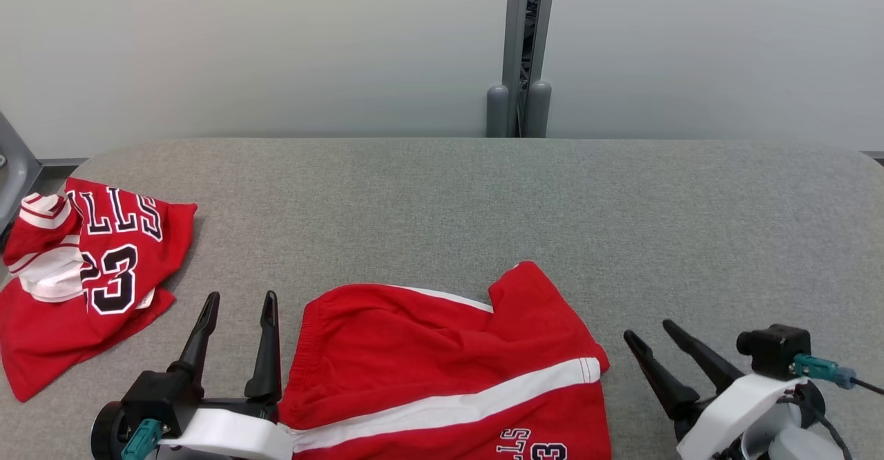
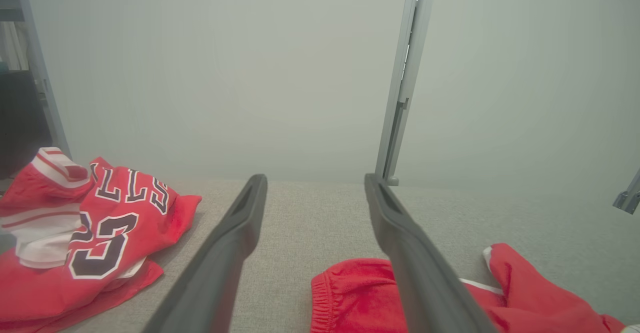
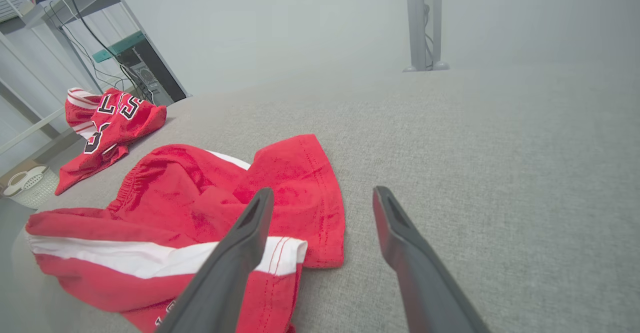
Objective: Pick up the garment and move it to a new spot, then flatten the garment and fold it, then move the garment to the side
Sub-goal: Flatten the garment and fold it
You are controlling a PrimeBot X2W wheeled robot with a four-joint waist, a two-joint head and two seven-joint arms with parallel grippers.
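A pair of red shorts, the garment [image 1: 442, 370], lies rumpled on the grey table at the near middle, with a white side stripe and part of a number print at its bottom edge. My left gripper [image 1: 238, 298] stands open just left of its waistband, fingers apart and holding nothing. My right gripper [image 1: 648, 329] is open to the right of the garment's hem, clear of the cloth. The left wrist view has the waistband [image 2: 350, 293] under the open left gripper [image 2: 315, 180]. In the right wrist view the garment [image 3: 200, 213] lies left of the open right gripper [image 3: 322, 193].
A second red garment [image 1: 83, 273] printed with letters and 23 lies crumpled at the table's far left edge. The grey table [image 1: 552, 225] reaches back to a pale wall with a metal post [image 1: 521, 52]. A white basket [image 3: 30, 185] stands on the floor beyond the left edge.
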